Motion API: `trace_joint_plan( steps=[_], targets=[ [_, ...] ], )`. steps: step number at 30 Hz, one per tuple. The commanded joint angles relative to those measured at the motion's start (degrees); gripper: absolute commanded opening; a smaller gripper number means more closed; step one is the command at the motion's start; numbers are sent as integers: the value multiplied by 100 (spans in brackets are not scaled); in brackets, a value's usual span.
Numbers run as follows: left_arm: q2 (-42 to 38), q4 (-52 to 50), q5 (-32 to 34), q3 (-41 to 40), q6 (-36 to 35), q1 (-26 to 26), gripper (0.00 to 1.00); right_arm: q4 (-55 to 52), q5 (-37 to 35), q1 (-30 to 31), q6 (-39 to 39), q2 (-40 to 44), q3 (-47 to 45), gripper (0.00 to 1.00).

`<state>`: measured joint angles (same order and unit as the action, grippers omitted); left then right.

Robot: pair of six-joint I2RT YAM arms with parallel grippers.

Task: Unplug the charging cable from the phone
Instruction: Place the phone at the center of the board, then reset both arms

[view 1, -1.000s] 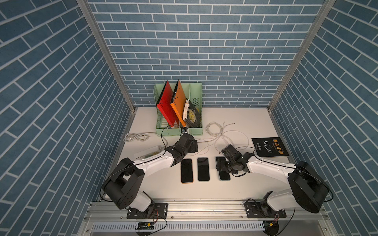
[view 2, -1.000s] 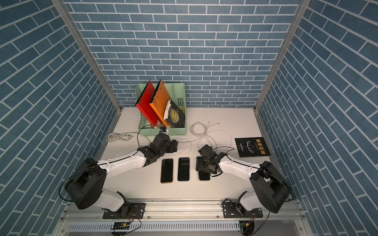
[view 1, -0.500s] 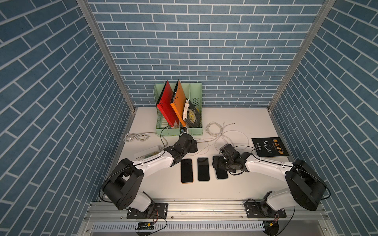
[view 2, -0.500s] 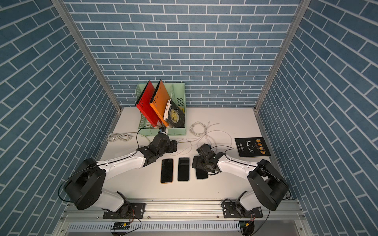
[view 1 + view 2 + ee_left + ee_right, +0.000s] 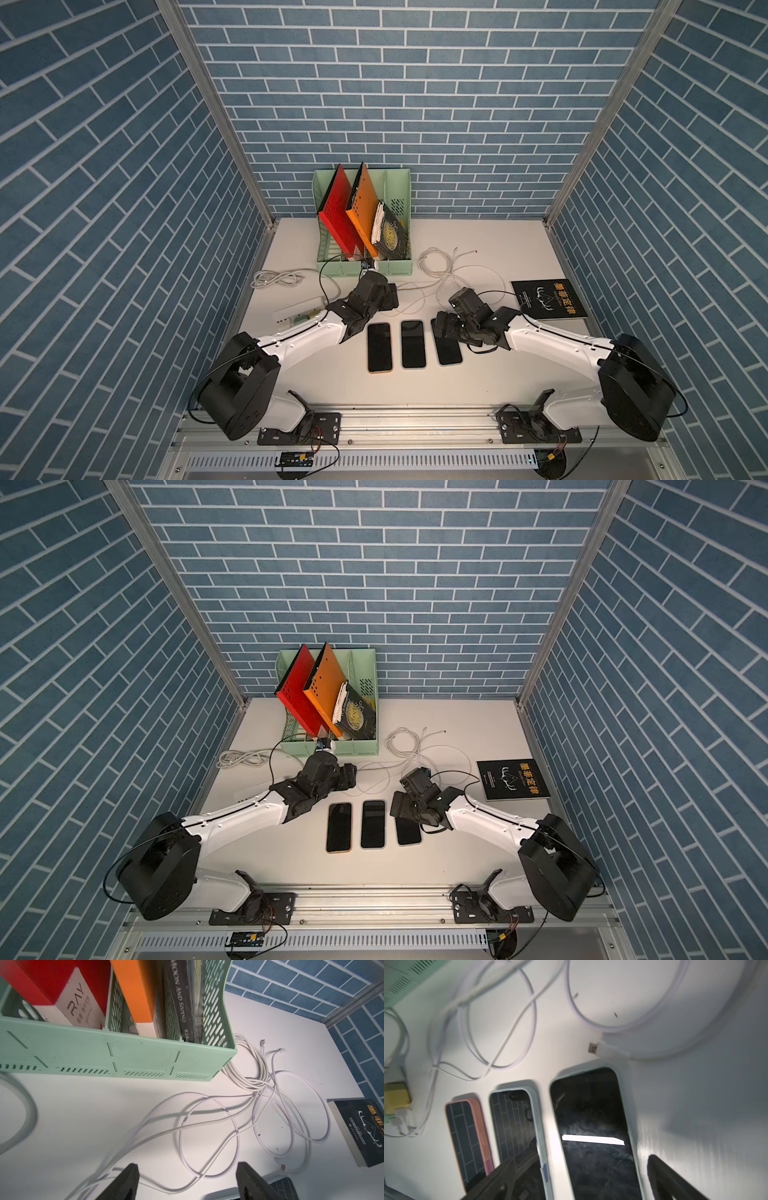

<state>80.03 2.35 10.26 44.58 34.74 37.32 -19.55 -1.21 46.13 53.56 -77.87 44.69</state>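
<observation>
Three phones lie side by side on the white table in both top views. My right gripper [image 5: 442,328] hovers open over the far end of the right-hand phone [image 5: 449,353]. In the right wrist view that phone [image 5: 591,1115], in a pale case, lies between my spread fingers [image 5: 508,1164]. The white charging cable's plug [image 5: 607,1050] lies loose on the table just beyond the phone's end, with its metal tip bare. My left gripper [image 5: 187,1165] is open and holds nothing. It hangs above loops of white cable [image 5: 207,1101] in front of the green rack.
A green file rack [image 5: 365,266] with red and orange folders and a book stands at the back. A black book [image 5: 548,299] lies at the right, and a white power strip [image 5: 297,318] at the left. Coiled white cables [image 5: 434,262] lie behind the phones.
My right gripper has spread its jaws wider and shifted a little to the left over the right-hand phone. The left arm has shifted slightly to the left.
</observation>
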Motion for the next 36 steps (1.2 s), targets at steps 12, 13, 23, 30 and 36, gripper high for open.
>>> trace_joint_plan(
  steps=[12, 13, 23, 30, 36],
  targets=[
    [-1189, -955, 961, 603, -723, -269, 99, 1190, -842, -1454, -2222, 558, 902, 99],
    [-1291, -984, 1143, 563, -825, -345, 100, 1369, -1095, -1569, -2531, 514, 961, 100],
    [-2252, 201, 2205, -823, -2373, -1877, 100, 4112, -2144, -2617, -3983, 781, -440, 99],
    [-2303, 2122, 1651, -2282, -2801, -3141, 100, 4421, -2459, -3204, -4178, 1180, -1416, 100],
    [-1065, 5181, 1428, -3079, -2861, -3187, 100, 5726, -2368, -3524, -4327, 1409, -2437, 100]
  ],
)
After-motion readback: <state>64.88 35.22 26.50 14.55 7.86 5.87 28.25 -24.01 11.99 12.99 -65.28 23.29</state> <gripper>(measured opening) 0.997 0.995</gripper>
